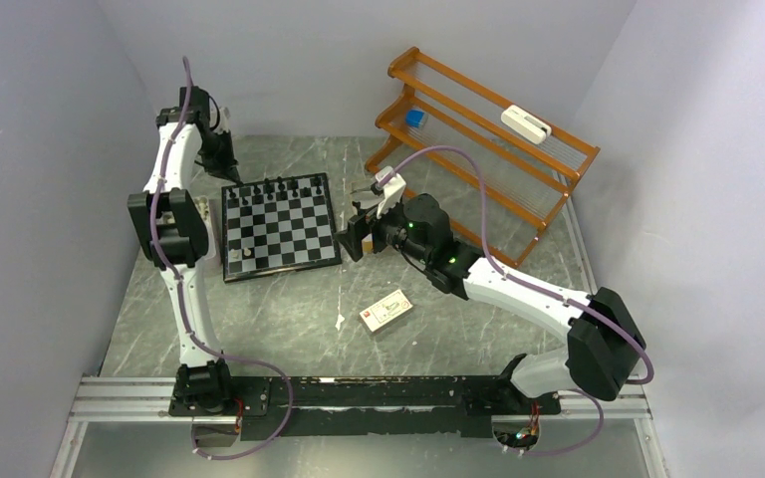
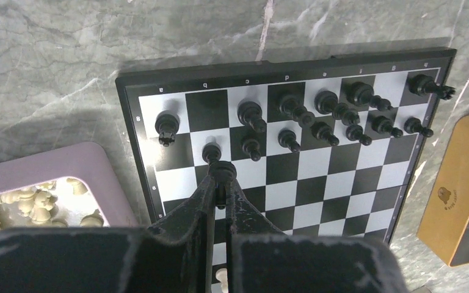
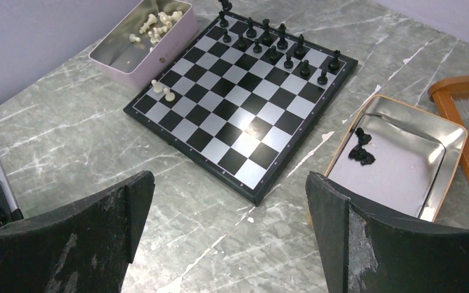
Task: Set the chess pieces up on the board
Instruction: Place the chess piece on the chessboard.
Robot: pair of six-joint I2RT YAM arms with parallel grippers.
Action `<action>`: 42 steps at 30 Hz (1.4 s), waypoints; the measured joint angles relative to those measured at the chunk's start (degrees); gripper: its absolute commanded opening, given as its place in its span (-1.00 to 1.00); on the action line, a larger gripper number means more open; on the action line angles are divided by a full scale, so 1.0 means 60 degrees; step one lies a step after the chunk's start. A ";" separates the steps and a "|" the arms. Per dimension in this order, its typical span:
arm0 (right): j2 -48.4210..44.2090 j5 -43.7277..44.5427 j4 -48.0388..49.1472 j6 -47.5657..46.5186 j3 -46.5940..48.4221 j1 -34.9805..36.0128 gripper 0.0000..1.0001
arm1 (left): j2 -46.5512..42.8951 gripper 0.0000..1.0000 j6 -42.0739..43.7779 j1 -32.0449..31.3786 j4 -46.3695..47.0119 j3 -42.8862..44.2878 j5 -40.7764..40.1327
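The right gripper [image 3: 230, 183] hangs wide open by the near right corner of the board [image 3: 220, 131], and a few loose pieces [image 3: 362, 149] lie in the metal tin [image 3: 397, 105] just beside the board's right edge. Farther on, toward the far left corner, the left gripper [image 2: 221, 183] is clenched on a black pawn [image 2: 221, 169] by the rows where the other black pieces [image 2: 317, 119] stand. Such a piece is, I judge, light, stiff and smooth and tips easily, so pinch its head from above.
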 measured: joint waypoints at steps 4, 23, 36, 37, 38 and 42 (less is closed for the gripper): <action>-0.0033 0.0000 0.0011 -0.0004 0.0000 0.0000 1.00 | 0.0215 -0.83 -0.0004 0.0036 0.0033 0.0000 0.0004; -0.0208 0.0033 0.0011 -0.0058 0.0000 0.0000 1.00 | 0.0816 -0.79 -0.0109 0.0040 0.0579 0.0044 0.0000; -0.0259 0.0040 0.0011 -0.0087 0.0000 0.0000 1.00 | 0.1045 -0.76 -0.0109 0.0040 0.0681 0.0047 -0.0004; -0.0262 0.0040 0.0011 -0.0087 0.0000 0.0000 1.00 | 0.1071 -0.76 -0.0109 0.0040 0.0692 0.0047 0.0000; -0.0262 0.0040 0.0011 -0.0087 0.0000 0.0000 1.00 | 0.1096 -0.77 -0.0109 0.0040 0.0707 0.0047 -0.0004; -0.0270 0.0040 0.0011 -0.0091 0.0000 0.0000 1.00 | 0.1137 -0.79 -0.0109 0.0040 0.0732 0.0051 -0.0007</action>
